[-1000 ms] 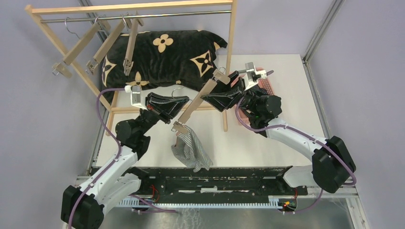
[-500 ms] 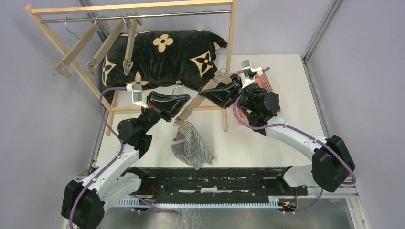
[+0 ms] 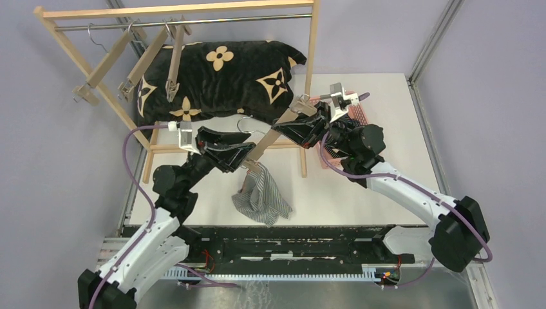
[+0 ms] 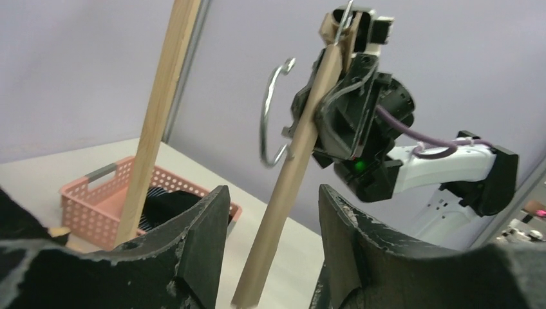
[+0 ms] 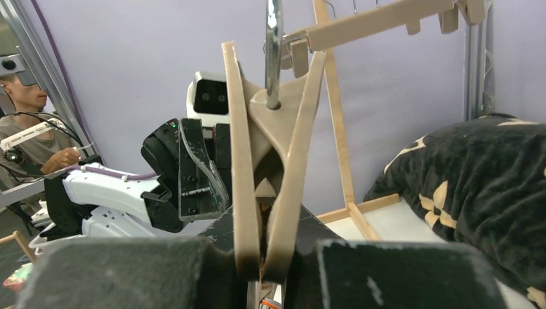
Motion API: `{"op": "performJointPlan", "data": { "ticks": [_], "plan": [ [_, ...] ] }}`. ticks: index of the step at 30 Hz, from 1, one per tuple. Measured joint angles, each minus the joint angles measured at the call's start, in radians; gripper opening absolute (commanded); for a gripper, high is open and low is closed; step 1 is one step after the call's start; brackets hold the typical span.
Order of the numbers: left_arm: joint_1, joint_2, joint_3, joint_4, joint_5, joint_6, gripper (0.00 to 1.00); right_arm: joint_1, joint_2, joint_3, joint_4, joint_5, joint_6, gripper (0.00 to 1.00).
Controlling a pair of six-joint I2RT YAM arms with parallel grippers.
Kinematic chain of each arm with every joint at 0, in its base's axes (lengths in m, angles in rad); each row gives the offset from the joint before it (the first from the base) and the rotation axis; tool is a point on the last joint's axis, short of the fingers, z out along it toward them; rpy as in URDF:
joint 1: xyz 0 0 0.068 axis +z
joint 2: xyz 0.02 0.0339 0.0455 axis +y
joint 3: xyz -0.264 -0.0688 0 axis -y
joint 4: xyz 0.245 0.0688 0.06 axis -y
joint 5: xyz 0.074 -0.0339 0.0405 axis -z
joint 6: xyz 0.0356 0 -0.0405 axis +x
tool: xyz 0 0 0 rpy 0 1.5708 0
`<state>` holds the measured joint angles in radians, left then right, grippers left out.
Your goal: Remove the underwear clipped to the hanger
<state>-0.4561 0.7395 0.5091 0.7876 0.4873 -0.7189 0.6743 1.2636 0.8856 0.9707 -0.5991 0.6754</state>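
Observation:
A wooden clip hanger (image 3: 265,143) slants over the table, its steel hook (image 4: 272,116) sticking out sideways. My right gripper (image 3: 299,124) is shut on the hanger's upper end (image 5: 270,161). Around its lower end stands my left gripper (image 3: 248,159), open, with the bar (image 4: 290,180) passing untouched between the fingers (image 4: 206,225). The grey-white striped underwear (image 3: 261,196) droops from just under that lower end above the table. The clip still holds the underwear.
A wooden rack (image 3: 312,77) with several bare hangers (image 3: 129,58) stands at the back. Under it lies a big black cushion (image 3: 219,71) with tan flowers. A pink basket (image 3: 362,116) at the right holds dark cloth (image 4: 164,203).
My left gripper has opened round the hanger's lower end. The right gripper has closed on the upper end. Hanger and cloth have shifted slightly right.

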Motion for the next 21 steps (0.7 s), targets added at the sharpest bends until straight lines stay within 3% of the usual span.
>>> {"op": "performJointPlan", "data": {
  "ticks": [5,8,16,21],
  "plan": [
    [0.000,-0.143,-0.053,-0.194,-0.067,0.116,0.62,0.000,-0.071,0.000,-0.033,0.014,-0.035,0.01],
    [0.000,-0.153,-0.079,-0.240,-0.083,0.138,0.62,0.000,-0.098,0.000,-0.033,0.024,-0.043,0.01],
    [-0.002,-0.095,-0.110,-0.230,-0.060,0.142,0.59,-0.002,-0.098,0.000,-0.056,0.038,-0.053,0.01],
    [-0.002,-0.078,-0.126,-0.174,-0.021,0.141,0.63,-0.002,-0.098,0.000,-0.060,0.043,-0.053,0.01]
  ]
}}
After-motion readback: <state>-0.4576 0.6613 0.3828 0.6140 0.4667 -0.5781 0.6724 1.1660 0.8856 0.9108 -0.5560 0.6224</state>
